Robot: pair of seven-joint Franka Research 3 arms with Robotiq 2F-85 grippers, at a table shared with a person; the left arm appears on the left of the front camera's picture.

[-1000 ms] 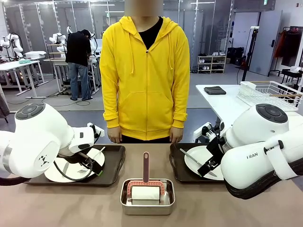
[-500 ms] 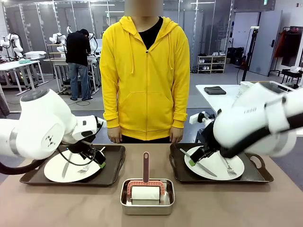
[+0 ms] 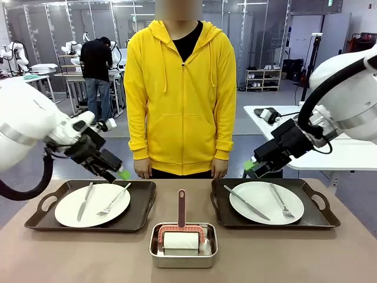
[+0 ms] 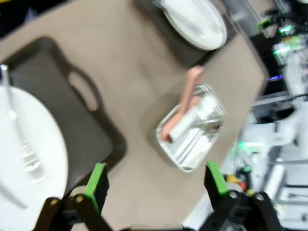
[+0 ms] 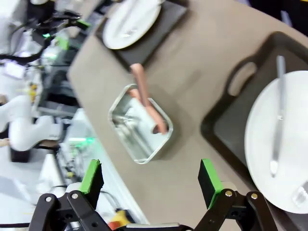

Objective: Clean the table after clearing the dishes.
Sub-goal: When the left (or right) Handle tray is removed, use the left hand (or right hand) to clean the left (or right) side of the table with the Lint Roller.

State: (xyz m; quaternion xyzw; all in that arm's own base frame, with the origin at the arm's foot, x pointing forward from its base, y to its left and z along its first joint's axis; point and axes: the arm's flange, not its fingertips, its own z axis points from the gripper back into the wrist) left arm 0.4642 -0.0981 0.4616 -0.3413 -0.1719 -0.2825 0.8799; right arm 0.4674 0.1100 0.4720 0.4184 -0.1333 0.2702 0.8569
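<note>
Left gripper [image 4: 156, 180], right gripper [image 5: 149, 180]: jaws wide open, empty. Dishes [image 3: 92, 204] flanking pan [image 3: 183, 244]: likely breakable, cutlery loose; lift by tray [image 3: 141, 207] handles.

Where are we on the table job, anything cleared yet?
Done: nothing yet. The left tray and right tray sit loaded on the table. In hand: nothing; the left end effector and right end effector hang open and empty above the table. Left: clear both trays, then clean the table, probably with the roller in the pan.
</note>
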